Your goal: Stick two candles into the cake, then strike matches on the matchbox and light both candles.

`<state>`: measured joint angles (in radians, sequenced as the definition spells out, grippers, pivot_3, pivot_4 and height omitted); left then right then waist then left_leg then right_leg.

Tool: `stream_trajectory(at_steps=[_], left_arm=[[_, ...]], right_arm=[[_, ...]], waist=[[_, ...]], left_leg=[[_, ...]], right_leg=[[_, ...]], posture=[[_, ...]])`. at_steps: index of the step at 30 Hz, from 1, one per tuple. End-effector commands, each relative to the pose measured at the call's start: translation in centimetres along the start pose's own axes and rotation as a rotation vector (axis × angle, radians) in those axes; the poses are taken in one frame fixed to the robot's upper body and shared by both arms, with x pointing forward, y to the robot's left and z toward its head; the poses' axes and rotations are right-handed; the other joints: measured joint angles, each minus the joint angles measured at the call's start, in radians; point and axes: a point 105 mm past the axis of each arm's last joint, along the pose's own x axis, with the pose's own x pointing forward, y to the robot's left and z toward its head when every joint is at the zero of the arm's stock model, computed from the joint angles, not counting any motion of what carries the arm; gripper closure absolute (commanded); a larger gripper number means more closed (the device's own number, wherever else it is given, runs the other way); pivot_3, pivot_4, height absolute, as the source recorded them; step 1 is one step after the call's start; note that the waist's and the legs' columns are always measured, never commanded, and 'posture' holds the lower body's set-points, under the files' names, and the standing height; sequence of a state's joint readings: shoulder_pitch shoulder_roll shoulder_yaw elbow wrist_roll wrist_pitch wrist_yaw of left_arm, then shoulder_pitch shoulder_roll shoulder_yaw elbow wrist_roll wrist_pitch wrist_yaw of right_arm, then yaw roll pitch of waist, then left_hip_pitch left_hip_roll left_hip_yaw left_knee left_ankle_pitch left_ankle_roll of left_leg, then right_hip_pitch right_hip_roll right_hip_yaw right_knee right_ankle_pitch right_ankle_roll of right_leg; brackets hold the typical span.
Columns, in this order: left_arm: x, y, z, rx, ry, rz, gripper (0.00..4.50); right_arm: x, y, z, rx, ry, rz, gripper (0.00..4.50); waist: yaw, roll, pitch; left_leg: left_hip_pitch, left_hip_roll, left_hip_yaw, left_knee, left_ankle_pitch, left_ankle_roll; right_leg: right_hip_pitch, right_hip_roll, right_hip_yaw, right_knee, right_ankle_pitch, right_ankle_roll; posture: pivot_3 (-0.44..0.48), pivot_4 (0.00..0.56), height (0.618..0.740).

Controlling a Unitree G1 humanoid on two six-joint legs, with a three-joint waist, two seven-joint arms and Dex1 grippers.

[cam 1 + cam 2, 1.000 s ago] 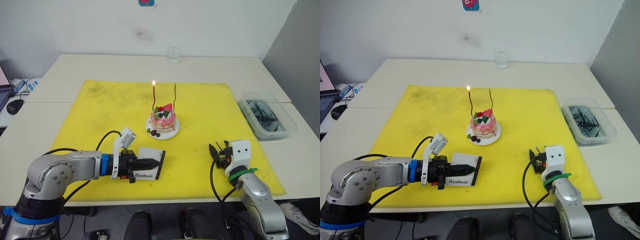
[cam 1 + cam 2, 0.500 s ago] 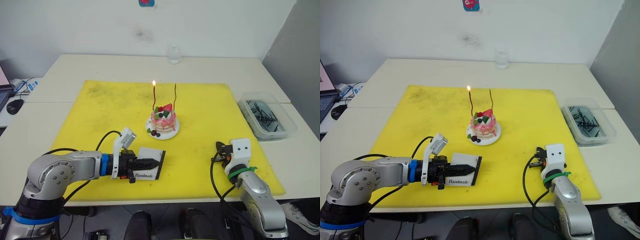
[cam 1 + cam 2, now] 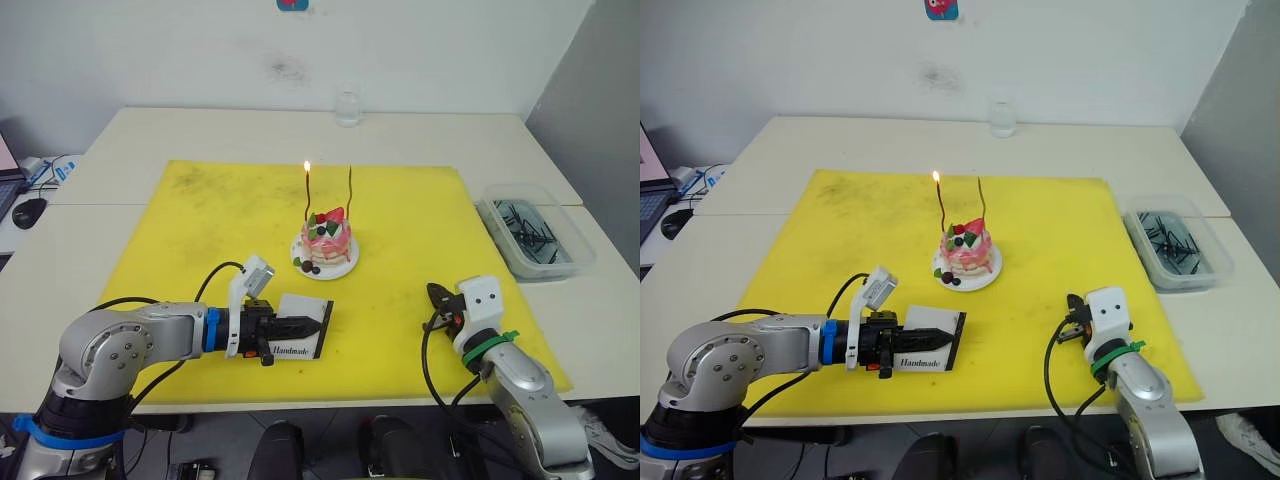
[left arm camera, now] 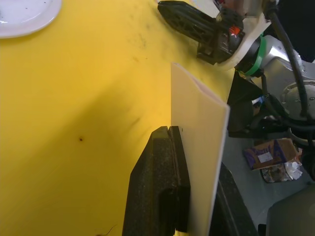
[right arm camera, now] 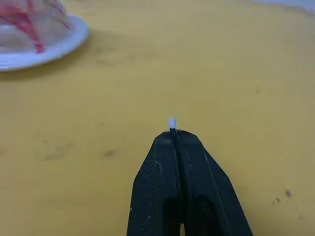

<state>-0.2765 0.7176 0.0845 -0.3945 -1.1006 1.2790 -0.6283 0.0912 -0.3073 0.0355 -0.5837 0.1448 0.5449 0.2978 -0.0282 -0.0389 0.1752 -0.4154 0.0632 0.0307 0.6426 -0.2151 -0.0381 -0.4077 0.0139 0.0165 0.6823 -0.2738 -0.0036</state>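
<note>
The pink cake [image 3: 326, 240] stands on its white plate [image 3: 346, 268] mid-mat. Two thin red candles rise from it: the left candle [image 3: 308, 198] burns with a small flame, the right candle [image 3: 351, 195] shows no flame. My left gripper [image 3: 318, 323] lies low on the mat, shut on the white matchbox [image 3: 296, 349], held edge-on [image 4: 199, 132]. To the right of it, my right gripper [image 3: 437, 297] is shut on a match whose pale tip [image 5: 172, 121] pokes out between the fingertips, pointing toward the plate [image 5: 59, 46].
A yellow mat [image 3: 220, 215] covers the table's middle. A clear plastic bin [image 3: 533, 237] of dark sticks sits at the right edge. A small glass [image 3: 347, 108] stands at the back. A computer mouse [image 3: 30, 212] lies far left.
My right wrist has shifted slightly right and turned, keeping low over the mat. The left gripper and matchbox have stayed put. The left candle's flame keeps burning.
</note>
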Motion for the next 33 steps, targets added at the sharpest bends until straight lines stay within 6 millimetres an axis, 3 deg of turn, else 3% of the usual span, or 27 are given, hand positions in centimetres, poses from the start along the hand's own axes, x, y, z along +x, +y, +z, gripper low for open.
stream_trajectory(at_steps=[1,4,10,22,33], left_arm=[[-0.2,-0.5,1.2,0.021,-0.046,-0.022,4.50],[0.0,-0.4,1.7,0.015,-0.061,-0.026,4.50],[0.3,-0.4,2.4,-0.001,-0.080,-0.039,4.50],[0.4,-1.0,2.3,-0.017,-0.085,-0.062,4.50],[0.6,-1.0,2.4,-0.020,-0.088,-0.065,4.50]], right_arm=[[-0.8,2.1,4.6,-0.114,-0.119,0.195,4.48],[-2.2,5.1,6.2,-0.343,-0.080,0.543,4.48],[-3.2,7.3,6.4,-0.572,-0.003,0.836,4.48],[-0.5,9.3,6.9,-0.728,-0.038,0.884,4.48],[0.4,10.2,6.6,-0.748,-0.036,0.906,4.48]], waist=[[0.000,0.000,0.000],[0.001,0.001,0.001],[0.002,-0.001,0.000],[0.001,-0.001,0.000],[0.002,-0.001,0.000]], left_leg=[[0.000,0.000,0.000,0.000,0.000,0.000],[0.000,-0.001,0.000,0.001,0.000,0.000],[0.000,-0.001,-0.001,0.000,0.000,0.000],[-0.001,-0.001,-0.002,0.001,0.000,0.000],[0.000,0.000,-0.002,0.001,0.000,0.000]], right_leg=[[0.000,0.000,0.000,0.000,0.000,0.000],[0.001,0.000,0.000,0.000,0.000,0.001],[0.001,0.001,-0.002,-0.001,0.000,0.000],[0.001,0.001,-0.002,-0.001,0.000,0.000],[0.001,0.000,-0.002,0.000,0.000,0.000]], posture=[[0.000,0.150,0.729],[0.000,0.150,0.729],[0.000,0.150,0.729],[0.000,0.150,0.729],[0.000,0.150,0.729]])
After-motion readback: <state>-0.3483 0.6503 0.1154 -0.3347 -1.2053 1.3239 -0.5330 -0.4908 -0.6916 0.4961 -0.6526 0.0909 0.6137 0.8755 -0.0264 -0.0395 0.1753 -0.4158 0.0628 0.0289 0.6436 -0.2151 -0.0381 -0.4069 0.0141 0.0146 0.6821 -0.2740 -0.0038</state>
